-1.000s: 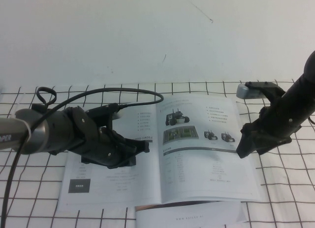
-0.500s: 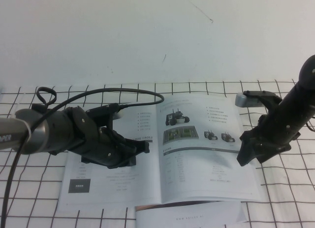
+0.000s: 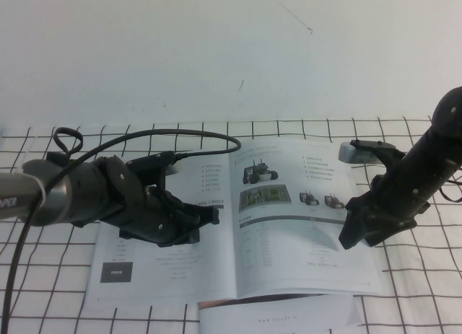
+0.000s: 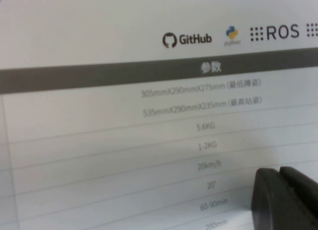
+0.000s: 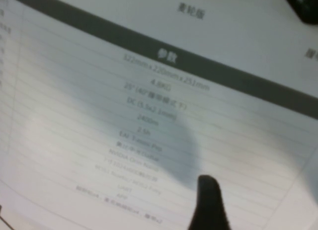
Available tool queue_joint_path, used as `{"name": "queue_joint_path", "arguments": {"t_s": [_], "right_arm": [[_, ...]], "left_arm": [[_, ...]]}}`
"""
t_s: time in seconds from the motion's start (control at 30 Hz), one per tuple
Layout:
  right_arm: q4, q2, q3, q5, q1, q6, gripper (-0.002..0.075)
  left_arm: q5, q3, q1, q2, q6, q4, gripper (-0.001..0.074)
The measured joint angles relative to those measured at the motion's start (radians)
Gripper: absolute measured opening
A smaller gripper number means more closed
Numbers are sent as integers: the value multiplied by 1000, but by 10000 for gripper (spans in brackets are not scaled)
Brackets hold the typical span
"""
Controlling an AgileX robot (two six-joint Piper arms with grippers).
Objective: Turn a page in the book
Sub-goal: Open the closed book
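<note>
The book (image 3: 155,270) lies open and flat on the checked cloth. The page (image 3: 289,255) is its right-hand sheet, printed with black wheeled robots, a green picture and a grey-barred table. My left gripper (image 3: 210,215) is shut and rests low on the left-hand sheet near the spine; the left wrist view shows its closed tips (image 4: 284,200) against the spec table. My right gripper (image 3: 347,240) is wide open and hangs just over the page's right part, near the outer edge. In the right wrist view its dark tip (image 5: 208,205) casts a shadow on the page (image 5: 149,86).
A white strip with small grey lettering (image 3: 281,318) sticks out under the book's front edge. The white cloth with black grid lines (image 3: 422,276) covers the table. A black cable (image 3: 188,133) loops from the left arm over the book's top left.
My right gripper has come down and to the left, staying over the page's right part. The left arm and the book have not moved.
</note>
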Motion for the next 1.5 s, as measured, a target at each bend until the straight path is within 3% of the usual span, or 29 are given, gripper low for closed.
{"name": "queue_joint_path", "arguments": {"t_s": [0.77, 1.2, 1.5], "right_arm": [[-6, 3, -5, 12, 7, 16, 470], [418, 24, 1, -4, 3, -220, 470], [454, 21, 1, -5, 5, -248, 470]], "left_arm": [[0, 0, 0, 4, 4, -29, -3], [0, 0, 0, 4, 10, -34, -3], [0, 0, 0, 4, 20, -36, -3]]}}
